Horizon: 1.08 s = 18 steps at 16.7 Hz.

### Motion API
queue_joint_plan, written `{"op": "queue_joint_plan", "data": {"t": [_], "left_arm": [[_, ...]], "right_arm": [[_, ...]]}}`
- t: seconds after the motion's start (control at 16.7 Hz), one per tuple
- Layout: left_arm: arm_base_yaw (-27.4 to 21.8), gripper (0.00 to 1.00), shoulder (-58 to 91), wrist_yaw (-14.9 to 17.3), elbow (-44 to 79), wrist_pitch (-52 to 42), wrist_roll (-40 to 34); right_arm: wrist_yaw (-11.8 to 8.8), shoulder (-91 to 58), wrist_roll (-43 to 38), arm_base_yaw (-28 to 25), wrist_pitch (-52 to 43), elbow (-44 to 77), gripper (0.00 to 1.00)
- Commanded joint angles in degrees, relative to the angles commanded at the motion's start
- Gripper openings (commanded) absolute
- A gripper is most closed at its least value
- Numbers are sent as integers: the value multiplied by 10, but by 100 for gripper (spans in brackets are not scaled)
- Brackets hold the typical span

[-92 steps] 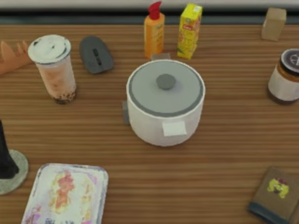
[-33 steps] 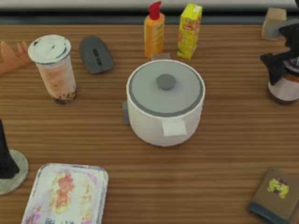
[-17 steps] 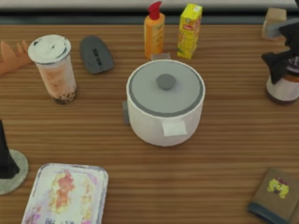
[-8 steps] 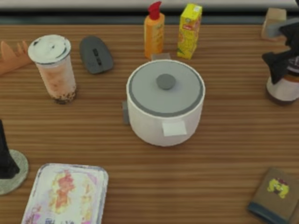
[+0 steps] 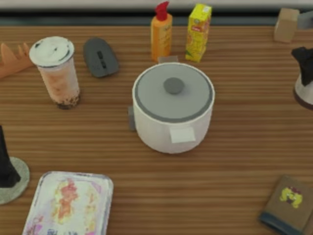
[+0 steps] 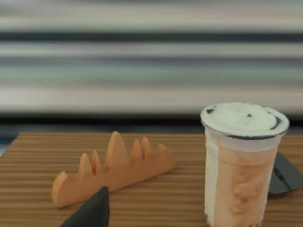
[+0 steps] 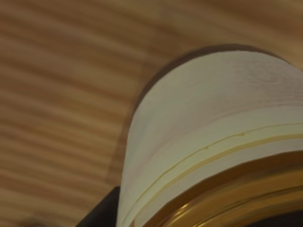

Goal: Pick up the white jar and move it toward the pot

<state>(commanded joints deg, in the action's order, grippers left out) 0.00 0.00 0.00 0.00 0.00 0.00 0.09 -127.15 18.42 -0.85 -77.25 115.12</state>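
The white jar [image 5: 304, 92] hangs at the far right edge of the top view, partly cut off, with my right gripper [image 5: 305, 64] shut on its top. In the right wrist view the jar's white label and orange band [image 7: 213, 137] fill the picture, and one dark fingertip [image 7: 102, 213] lies against its side. The pot [image 5: 173, 108], large and white with a grey lid and knob, stands mid-table, well to the left of the jar. My left gripper [image 6: 191, 223] is parked at the left, open, with one dark fingertip [image 6: 91, 212] showing.
Behind the pot stand an orange bottle [image 5: 161, 33] and a yellow carton [image 5: 198, 32]. A tall pearl-drink cup [image 5: 56, 71], a grey mouse [image 5: 100, 57] and an orange comb [image 5: 13, 59] are at the left. A foil tray [image 5: 68, 203] and a brown book [image 5: 288, 203] lie in front.
The right gripper came down onto the jar and closed on it. In the last half second jar and gripper shifted right toward the table's edge, away from the pot.
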Motion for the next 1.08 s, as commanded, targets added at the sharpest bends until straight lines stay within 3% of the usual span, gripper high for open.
{"op": "queue_joint_plan", "data": {"t": [0.24,0.66,0.84,1.08], "left_arm": [[0,100,0,0,0,0,0],[0,100,0,0,0,0,0],[0,100,0,0,0,0,0],[0,100,0,0,0,0,0]], "right_arm": [[0,82,0,-3,-7,-81,0],[0,85,-9,-5,-7,-86,0],[-1,64,-66,-32,2,-78,0],[-1,33,-211,-87,28,-66,0]]}}
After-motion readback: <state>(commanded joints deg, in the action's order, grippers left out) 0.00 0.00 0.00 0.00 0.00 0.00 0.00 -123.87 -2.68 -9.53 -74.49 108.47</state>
